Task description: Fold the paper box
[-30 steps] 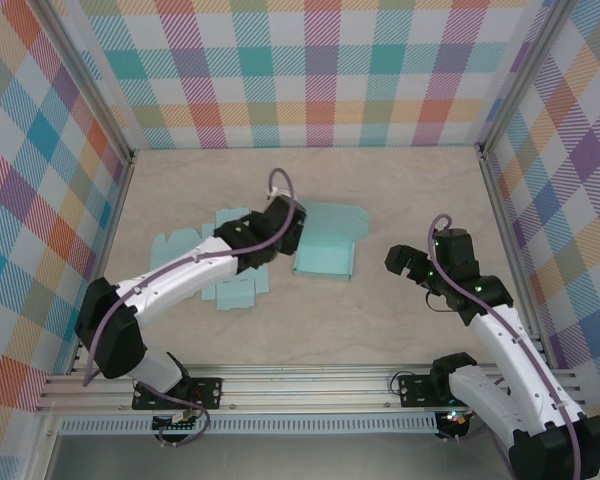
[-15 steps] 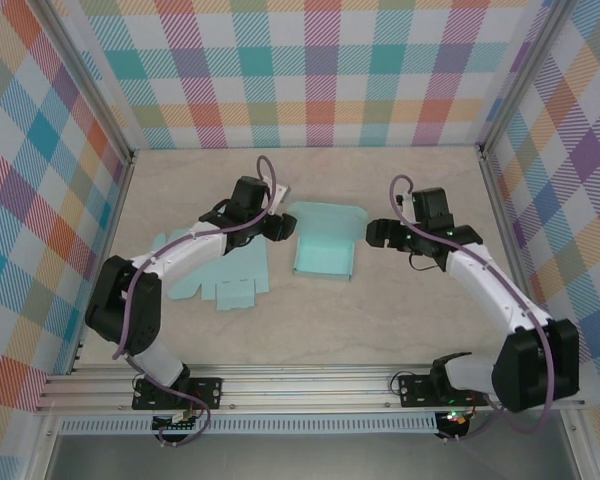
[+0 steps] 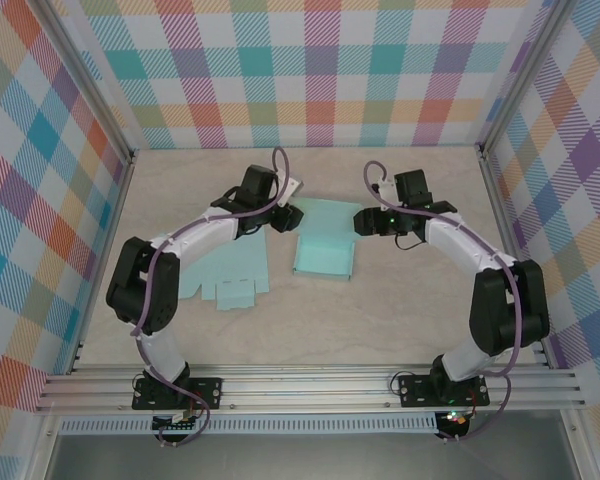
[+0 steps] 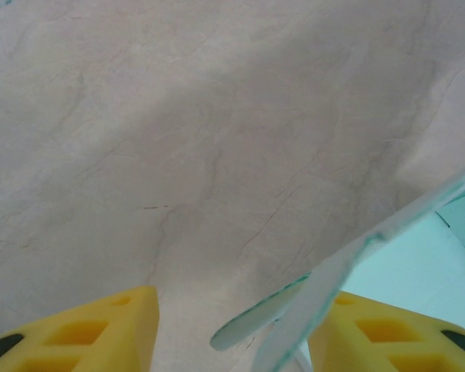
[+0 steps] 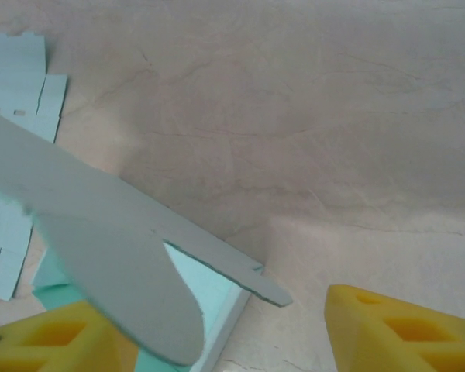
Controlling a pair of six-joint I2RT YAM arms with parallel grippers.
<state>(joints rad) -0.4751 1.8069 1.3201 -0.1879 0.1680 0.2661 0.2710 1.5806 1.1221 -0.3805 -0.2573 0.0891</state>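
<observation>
We're watching the paper box lie mid-way across the desk, left tool at its left flap and right tool at its right flap, both partly open (flaps between the fingers, unclamped).

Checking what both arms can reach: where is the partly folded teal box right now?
Top view: the teal box lies mid-table between the left gripper and right gripper.

Pastel plaid walls enclose a pale, marble-patterned tabletop on three sides.
</observation>
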